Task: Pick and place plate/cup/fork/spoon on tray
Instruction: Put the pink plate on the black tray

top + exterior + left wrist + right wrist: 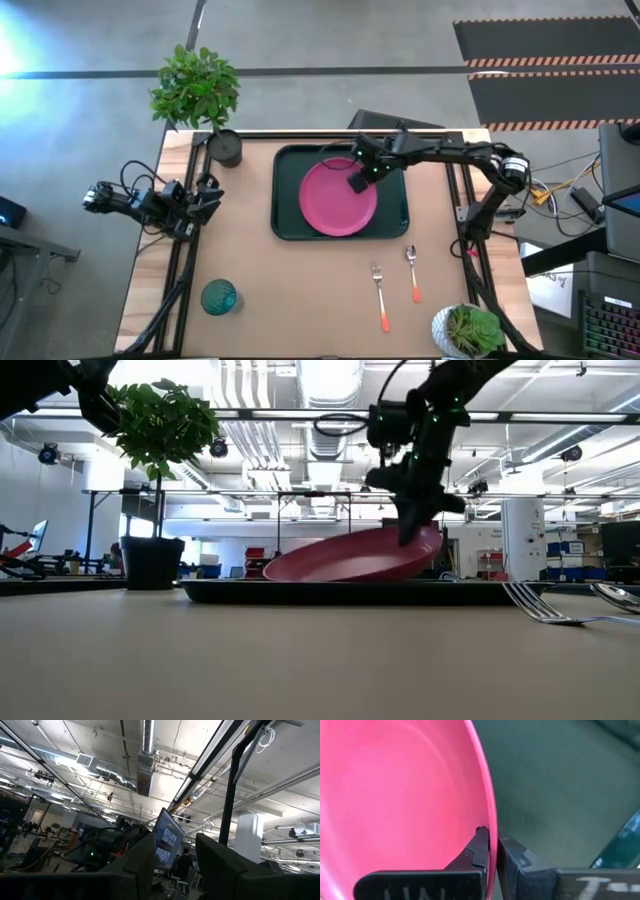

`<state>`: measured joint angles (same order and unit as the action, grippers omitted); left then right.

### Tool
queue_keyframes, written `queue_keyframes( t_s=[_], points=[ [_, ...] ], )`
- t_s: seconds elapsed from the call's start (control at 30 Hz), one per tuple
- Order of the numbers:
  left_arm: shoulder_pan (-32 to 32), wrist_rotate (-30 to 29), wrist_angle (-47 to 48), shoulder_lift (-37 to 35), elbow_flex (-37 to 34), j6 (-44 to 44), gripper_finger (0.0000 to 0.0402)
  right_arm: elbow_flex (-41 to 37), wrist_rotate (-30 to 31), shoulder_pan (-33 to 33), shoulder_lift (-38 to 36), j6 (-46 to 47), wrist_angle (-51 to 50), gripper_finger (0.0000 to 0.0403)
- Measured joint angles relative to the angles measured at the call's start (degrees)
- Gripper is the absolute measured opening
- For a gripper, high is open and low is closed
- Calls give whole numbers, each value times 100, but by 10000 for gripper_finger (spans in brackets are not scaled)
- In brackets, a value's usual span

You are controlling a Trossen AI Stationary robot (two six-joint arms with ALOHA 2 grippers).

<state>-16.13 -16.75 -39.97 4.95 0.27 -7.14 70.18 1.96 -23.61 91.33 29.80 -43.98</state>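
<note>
On wooden tabletop [300,290]: tray [288,205] under tilted plate [335,198], rim pinched between right gripper [361,181] fingers [475,851]. Left gripper [205,196] above tabletop's left side, fingers parted, empty.

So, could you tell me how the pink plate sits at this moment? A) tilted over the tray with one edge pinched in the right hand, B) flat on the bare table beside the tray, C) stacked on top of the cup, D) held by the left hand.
A: the low view shows the plate tilted over the tray, its raised edge pinched by the right hand.
</note>
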Motion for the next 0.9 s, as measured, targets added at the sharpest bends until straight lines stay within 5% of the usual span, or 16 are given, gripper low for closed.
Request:
queue_keyframes(
  t_s=[0.9],
  points=[
    [-1,-11,6,2,0,0,123,-1994,-74,-45,-15,512,2350,9]
  ],
)
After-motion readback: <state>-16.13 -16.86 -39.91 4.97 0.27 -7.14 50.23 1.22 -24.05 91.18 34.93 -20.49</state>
